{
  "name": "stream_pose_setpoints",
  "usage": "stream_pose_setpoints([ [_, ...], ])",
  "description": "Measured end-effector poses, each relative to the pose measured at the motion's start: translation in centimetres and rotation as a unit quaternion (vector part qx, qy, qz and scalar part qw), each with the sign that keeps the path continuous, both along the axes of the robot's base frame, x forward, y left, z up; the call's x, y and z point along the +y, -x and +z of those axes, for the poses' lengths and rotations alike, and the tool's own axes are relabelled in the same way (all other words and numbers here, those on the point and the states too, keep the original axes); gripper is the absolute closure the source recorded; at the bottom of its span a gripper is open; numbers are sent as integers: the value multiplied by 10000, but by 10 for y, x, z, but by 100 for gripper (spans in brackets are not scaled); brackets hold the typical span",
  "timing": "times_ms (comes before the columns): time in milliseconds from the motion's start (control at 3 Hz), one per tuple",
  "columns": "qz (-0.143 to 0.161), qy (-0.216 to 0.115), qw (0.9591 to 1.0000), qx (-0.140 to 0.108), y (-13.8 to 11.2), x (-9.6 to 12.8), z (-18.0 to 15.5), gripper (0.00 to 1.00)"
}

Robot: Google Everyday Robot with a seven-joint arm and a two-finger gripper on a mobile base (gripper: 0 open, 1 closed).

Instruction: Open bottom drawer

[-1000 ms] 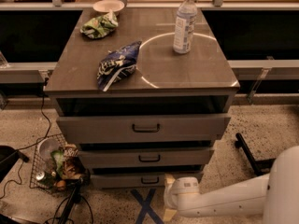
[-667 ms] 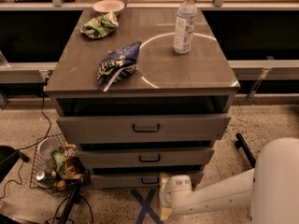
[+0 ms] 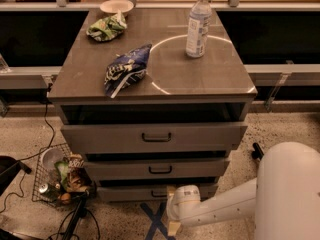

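The bottom drawer is the lowest and slimmest of three grey-brown fronts in the cabinet, close to the floor. Its dark pull handle at centre is partly covered by my gripper. The gripper sits right in front of that drawer, just right of the handle, on the end of the white arm that reaches in low from the right. The middle drawer and the tall top drawer sit above, each stepped out slightly further than the one below.
On the cabinet top stand a water bottle, a blue chip bag, a green bag and a small bowl. A wire basket of items and cables lie on the floor at left. Blue tape marks the floor.
The arm has edged left and slightly down, bringing the gripper a little closer to the drawer's centre handle. The drawers have not moved.
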State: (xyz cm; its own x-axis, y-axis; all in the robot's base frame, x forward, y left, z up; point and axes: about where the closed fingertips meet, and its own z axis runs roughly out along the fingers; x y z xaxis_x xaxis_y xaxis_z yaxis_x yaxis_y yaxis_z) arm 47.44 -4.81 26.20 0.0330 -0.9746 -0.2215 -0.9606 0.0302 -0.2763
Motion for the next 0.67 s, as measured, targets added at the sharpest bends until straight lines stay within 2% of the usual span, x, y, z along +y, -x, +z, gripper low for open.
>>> stream_pose_setpoints([
  [667, 250, 53, 9996, 122, 0, 10, -12, 0],
])
